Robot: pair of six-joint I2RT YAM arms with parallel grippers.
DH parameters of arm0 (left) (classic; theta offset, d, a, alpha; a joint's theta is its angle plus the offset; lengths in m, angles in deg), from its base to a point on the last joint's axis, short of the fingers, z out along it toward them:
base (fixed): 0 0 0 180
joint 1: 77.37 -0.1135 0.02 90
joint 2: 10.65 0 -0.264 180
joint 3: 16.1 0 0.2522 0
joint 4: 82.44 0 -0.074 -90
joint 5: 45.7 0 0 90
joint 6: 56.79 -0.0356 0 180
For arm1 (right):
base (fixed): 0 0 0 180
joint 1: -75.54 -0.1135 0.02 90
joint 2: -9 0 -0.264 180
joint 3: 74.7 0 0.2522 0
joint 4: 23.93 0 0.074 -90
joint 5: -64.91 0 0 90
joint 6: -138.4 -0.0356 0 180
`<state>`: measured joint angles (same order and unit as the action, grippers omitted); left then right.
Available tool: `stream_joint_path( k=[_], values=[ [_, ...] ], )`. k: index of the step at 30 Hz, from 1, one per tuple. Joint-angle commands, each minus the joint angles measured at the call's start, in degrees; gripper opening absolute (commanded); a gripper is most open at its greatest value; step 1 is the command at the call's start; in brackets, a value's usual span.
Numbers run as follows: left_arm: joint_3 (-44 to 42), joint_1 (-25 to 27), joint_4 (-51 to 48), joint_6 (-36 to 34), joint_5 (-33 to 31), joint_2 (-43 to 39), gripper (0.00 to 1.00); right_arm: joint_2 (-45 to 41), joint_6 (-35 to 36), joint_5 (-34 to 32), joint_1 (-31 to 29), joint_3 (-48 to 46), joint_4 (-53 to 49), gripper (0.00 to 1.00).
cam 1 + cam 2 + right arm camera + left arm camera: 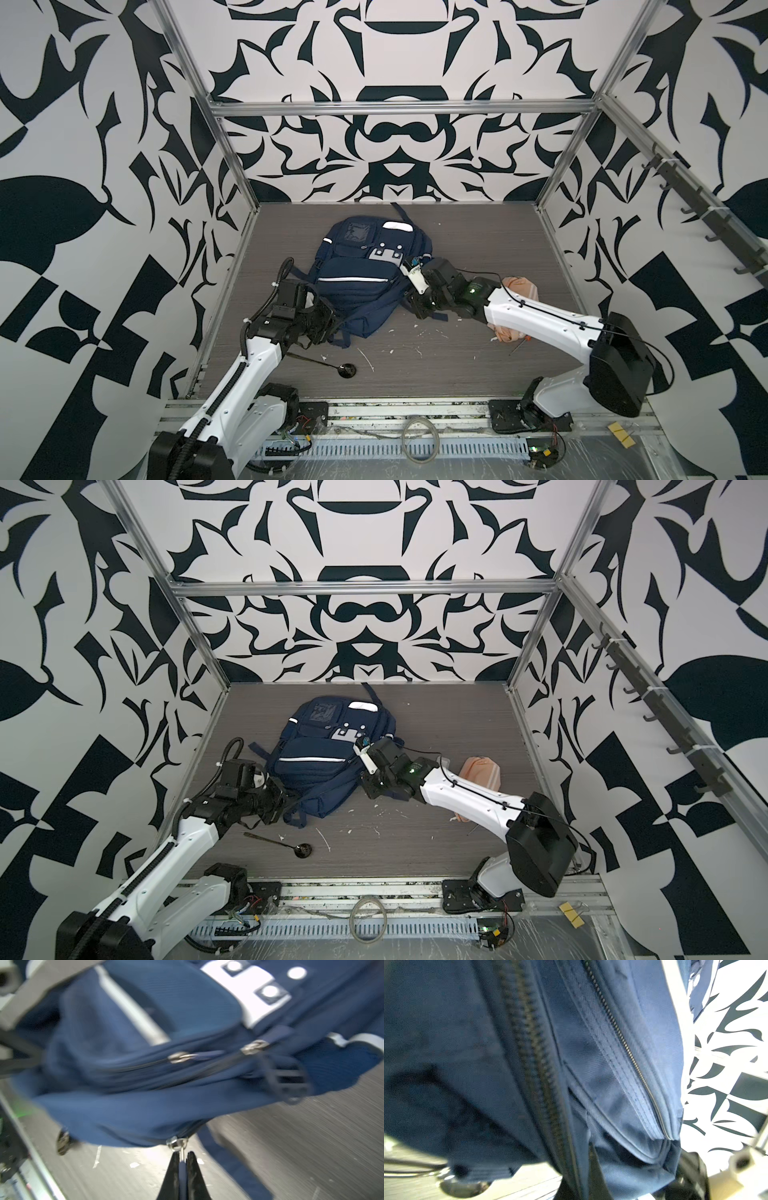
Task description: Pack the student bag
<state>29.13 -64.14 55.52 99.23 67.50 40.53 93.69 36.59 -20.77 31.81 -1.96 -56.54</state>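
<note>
A: Where's the student bag (361,274)?

B: Flat on the table (478,237), front face up, a little left of the middle, its bottom end toward the arms.

A: And the pincers?

B: The right gripper (182,1164) is nipped narrow on a zip pull (178,1144) at the bag's near right edge. The wrist view shows the tab between the jaws. The left gripper (326,322) sits at the bottom left corner, closed tight (its tips are hidden by cloth, so I can't tell what, if anything, it has).

A: How will the bag handle?

B: Soft and floppy, I'd judge, and it looks slack, so probably light. Pull the zip alone and the whole thing likely slides or bunches. It wants an anchor on a seam or corner opposite the pull, not on loose panel cloth.

A: Anything nearby?

B: A peach pouch (521,289) lies partly under the right arm, near the bag's right side. A dark spoon (332,366) sits toward the front.
</note>
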Motion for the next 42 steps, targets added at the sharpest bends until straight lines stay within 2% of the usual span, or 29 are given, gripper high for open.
stream_joint_path(
  k=[1,6,9,14,15,16,18,22,24,25,29,33,38,40,42],
  values=[
    [0.9,-1.3,-8.1,-5.5,-5.9,-2.5,0.00,1.3,0.6,-4.8,6.1,4.6,-0.6,0.00],
    [-0.7,-1.4,-10.5,-6.6,-6.6,-5.7,0.00,3.9,1.6,-2.5,8.1,5.1,1.2,0.00],
    [-1.6,-1.3,-9.5,-7.4,-5.5,-7.0,0.00,3.0,4.4,2.0,8.0,4.3,0.8,0.01],
    [-1.9,-1.3,-8.7,-12.5,-3.0,-5.0,0.00,-4.6,7.1,8.1,7.9,0.5,-0.1,0.47],
    [-2.1,-1.3,-8.1,-13.7,-2.5,-4.4,0.00,-6.1,7.7,9.1,7.9,0.6,-1.2,0.60],
    [-2.3,-1.4,-7.4,-14.6,-1.8,-4.0,0.00,-7.0,8.5,9.8,7.9,1.2,-2.9,0.69],
    [-3.1,-1.3,-5.5,-15.8,-0.4,-3.6,0.00,-7.5,10.0,11.4,7.9,2.9,-5.8,0.74],
    [-4.5,-1.3,-2.7,-17.8,2.5,-2.6,0.00,-3.1,11.8,16.0,7.9,7.2,-7.4,0.76],
    [-4.7,-1.4,-3.2,-19.1,3.2,-2.1,0.00,1.3,11.5,18.8,7.9,10.4,-7.6,0.72],
    [-4.8,-1.3,-3.7,-19.7,3.2,-2.1,0.00,3.8,11.0,19.2,7.9,12.0,-7.5,0.69],
    [-6.1,-1.3,-4.9,-21.1,2.7,-3.1,0.00,13.3,6.6,17.8,8.7,17.5,-6.2,0.67],
    [-8.5,-1.3,-4.2,-21.0,2.9,-4.6,0.00,21.6,3.2,18.4,9.5,26.0,-10.8,0.67],
    [-9.3,-1.3,-4.0,-21.3,3.1,-4.4,0.00,25.2,2.0,19.3,9.8,28.4,-12.3,0.67],
    [-9.1,-1.4,-4.0,-21.6,3.1,-4.0,0.00,26.1,1.9,19.5,9.9,28.6,-13.2,0.64],
    [-8.9,-1.3,-3.9,-21.8,3.2,-3.6,0.00,26.7,1.7,20.3,9.9,28.3,-13.4,0.58]
  ],
)
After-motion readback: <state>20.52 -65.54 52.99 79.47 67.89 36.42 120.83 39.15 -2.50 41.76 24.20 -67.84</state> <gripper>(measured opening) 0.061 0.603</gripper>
